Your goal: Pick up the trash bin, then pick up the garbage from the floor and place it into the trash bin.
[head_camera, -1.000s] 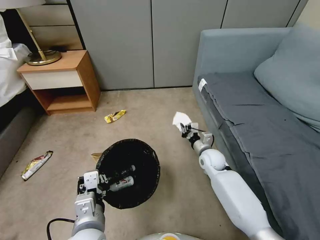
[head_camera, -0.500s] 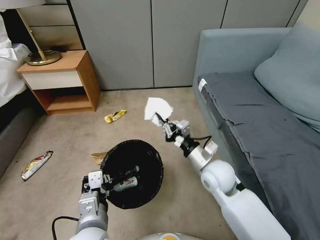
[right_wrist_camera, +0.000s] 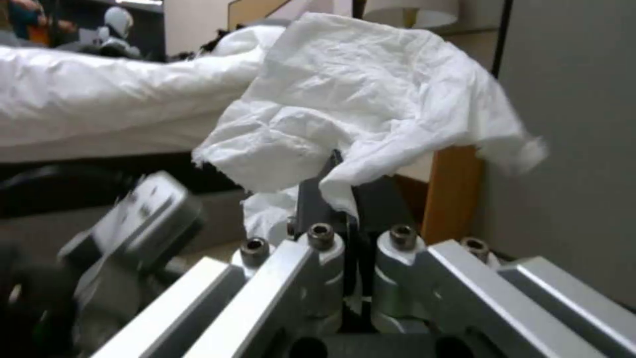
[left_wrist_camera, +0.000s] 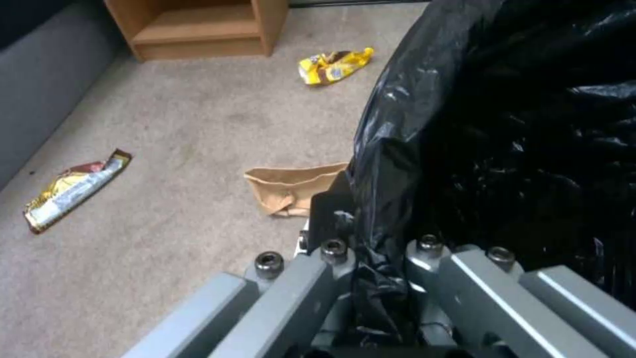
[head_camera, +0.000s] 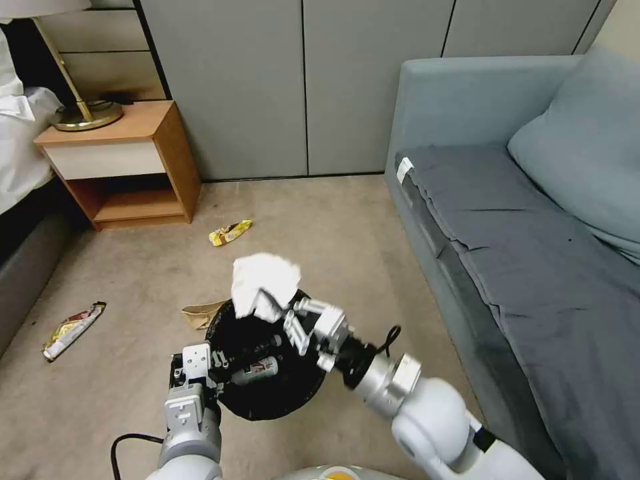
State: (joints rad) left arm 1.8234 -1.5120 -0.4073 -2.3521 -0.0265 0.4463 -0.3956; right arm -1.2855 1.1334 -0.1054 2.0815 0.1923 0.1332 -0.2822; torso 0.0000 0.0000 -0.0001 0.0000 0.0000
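Head view: the left gripper [head_camera: 215, 363] grips the trash bin [head_camera: 267, 400] by its rim, a bottle [head_camera: 257, 366] inside, the right gripper [head_camera: 288, 319] pinches crumpled paper [head_camera: 263, 283] above its mouth, unreleased, while three wrappers [head_camera: 230, 232] litter the floor [head_camera: 133, 280]

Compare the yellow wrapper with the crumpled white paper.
The yellow wrapper lies flat on the floor near the nightstand; the crumpled white paper is pinched in the right gripper above the trash bin. The wrapper is printed and glossy, the paper plain. Both are litter.
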